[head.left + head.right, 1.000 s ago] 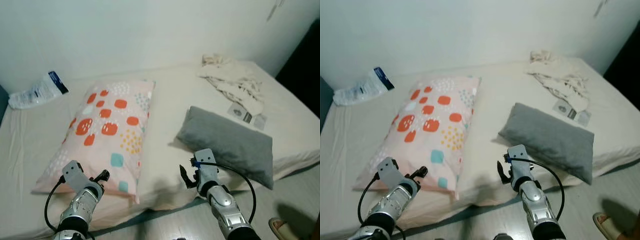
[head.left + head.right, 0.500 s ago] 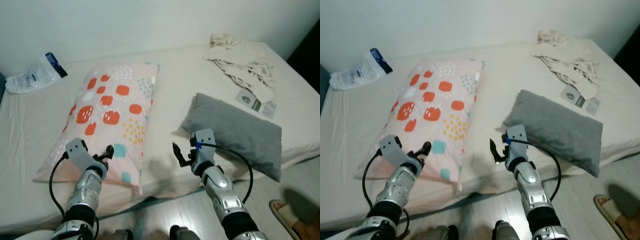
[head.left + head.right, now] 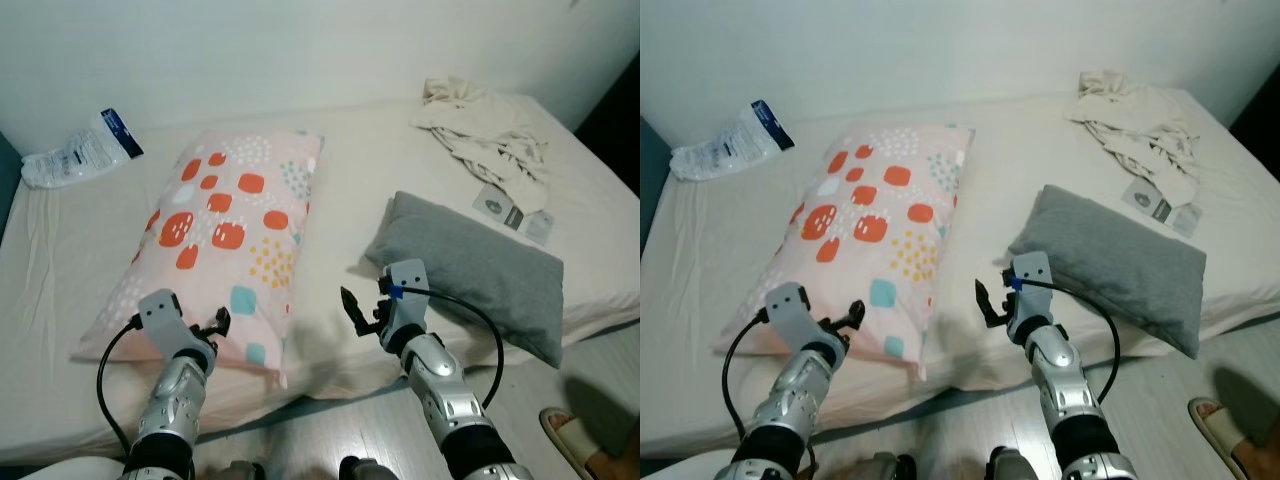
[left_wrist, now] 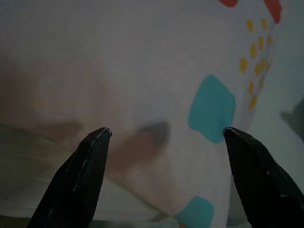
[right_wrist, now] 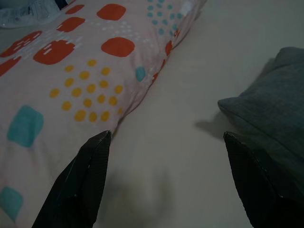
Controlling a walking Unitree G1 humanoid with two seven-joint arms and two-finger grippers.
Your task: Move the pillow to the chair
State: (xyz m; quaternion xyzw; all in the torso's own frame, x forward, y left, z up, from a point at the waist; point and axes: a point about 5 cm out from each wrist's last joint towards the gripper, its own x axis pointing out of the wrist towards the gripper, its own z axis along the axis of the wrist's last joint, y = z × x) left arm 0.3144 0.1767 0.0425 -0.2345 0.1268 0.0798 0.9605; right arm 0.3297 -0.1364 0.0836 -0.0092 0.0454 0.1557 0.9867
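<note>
Both pincers are apart: left pincer [image 4: 166,137] faces the pink spotted fabric pillow [image 3: 225,235], right pincer [image 5: 166,142] hovers beside it over the cream bed [image 3: 340,215].

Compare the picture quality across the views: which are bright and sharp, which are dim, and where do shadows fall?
Left eye view: evenly lit and sharp; the patterned pillow and grey pillow read clearly, with a soft shadow on the bed edge between the arms. Left wrist view: dim and soft, the pillow close up. Right wrist view: also dark, though the dots stay legible.
</note>
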